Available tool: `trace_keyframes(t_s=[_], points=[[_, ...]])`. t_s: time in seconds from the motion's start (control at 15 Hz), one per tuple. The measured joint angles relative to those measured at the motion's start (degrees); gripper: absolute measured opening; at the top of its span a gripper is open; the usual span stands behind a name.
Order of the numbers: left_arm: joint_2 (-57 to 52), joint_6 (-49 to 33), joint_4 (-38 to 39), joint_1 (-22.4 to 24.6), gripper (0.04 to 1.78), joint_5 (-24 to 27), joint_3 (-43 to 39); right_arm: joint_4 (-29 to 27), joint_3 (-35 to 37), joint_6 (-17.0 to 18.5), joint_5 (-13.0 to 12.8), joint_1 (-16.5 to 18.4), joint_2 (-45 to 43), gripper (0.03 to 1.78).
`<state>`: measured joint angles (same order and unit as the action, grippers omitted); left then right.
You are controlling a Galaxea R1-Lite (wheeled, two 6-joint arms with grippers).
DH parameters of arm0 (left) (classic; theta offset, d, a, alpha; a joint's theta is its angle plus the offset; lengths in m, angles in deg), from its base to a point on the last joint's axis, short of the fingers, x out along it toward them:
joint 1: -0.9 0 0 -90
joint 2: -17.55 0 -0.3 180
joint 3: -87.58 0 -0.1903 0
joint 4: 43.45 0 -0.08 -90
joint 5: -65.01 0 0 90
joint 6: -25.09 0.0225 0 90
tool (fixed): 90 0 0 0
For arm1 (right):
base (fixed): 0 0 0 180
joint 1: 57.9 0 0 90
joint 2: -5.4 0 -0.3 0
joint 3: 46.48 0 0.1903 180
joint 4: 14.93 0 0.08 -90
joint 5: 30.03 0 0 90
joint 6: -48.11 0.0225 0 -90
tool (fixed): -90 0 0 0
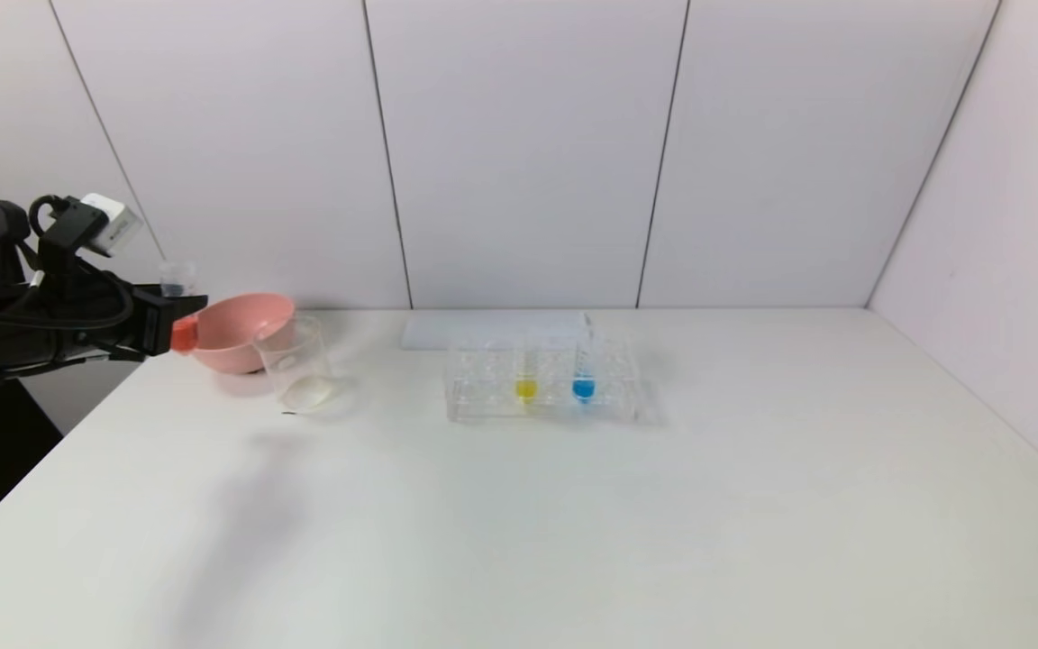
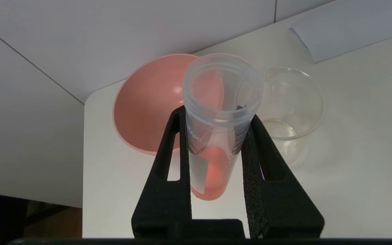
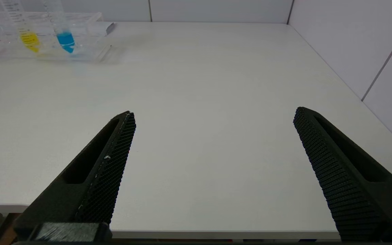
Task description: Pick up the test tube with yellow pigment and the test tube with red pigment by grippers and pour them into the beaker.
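The test tube with red pigment (image 2: 213, 149), clear and graduated, sits clamped in the left end effector (image 2: 216, 136).

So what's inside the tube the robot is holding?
The left gripper is shut on the test tube with red pigment. A little red liquid sits at its rounded bottom; above that it looks empty. A white label hides part of the liquid.
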<state>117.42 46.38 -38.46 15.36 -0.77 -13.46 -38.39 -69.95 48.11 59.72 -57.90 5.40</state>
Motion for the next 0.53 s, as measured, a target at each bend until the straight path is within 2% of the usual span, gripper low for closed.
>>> trace_keyframes(t_s=[0.53], points=[[2.15, 10.01, -0.68, 0.65, 0.44, 0.44, 0.83, 0.00, 0.00, 0.02, 0.00, 0.00, 0.00, 1.70]])
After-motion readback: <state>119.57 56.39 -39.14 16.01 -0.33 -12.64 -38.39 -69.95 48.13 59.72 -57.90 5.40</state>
